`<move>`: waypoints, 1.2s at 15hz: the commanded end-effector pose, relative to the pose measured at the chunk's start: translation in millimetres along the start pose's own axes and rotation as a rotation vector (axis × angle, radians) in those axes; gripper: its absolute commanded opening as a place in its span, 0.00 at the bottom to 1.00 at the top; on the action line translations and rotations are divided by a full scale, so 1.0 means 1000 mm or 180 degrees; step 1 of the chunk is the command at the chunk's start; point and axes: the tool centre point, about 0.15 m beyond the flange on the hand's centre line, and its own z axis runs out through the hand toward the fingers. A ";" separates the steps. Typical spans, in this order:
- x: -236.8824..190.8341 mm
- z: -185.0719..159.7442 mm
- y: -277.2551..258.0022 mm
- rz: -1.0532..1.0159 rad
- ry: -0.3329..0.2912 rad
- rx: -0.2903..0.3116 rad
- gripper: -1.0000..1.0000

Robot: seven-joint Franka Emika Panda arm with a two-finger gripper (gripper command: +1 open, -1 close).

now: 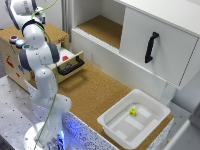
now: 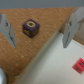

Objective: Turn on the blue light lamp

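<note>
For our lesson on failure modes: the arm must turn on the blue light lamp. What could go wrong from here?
1. The blue light lamp sits close beside a green lamp on the wooden box; the wrong one may get pressed.
2. The gripper is open; its spread fingers might straddle the small cap.

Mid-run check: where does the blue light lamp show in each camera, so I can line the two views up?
Exterior view: the blue light lamp sits on top of the wooden box at the exterior view's upper left, close beside the arm.
Wrist view: not in it.
Shared landmark: the cork surface shows in both.
</note>
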 end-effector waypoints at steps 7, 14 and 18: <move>-0.060 0.036 0.118 0.0464 0.0399 0.0410 1.00; 0.022 0.018 0.079 -0.0379 0.0462 0.0396 1.00; 0.077 0.020 0.041 -0.1127 0.0362 0.0391 1.00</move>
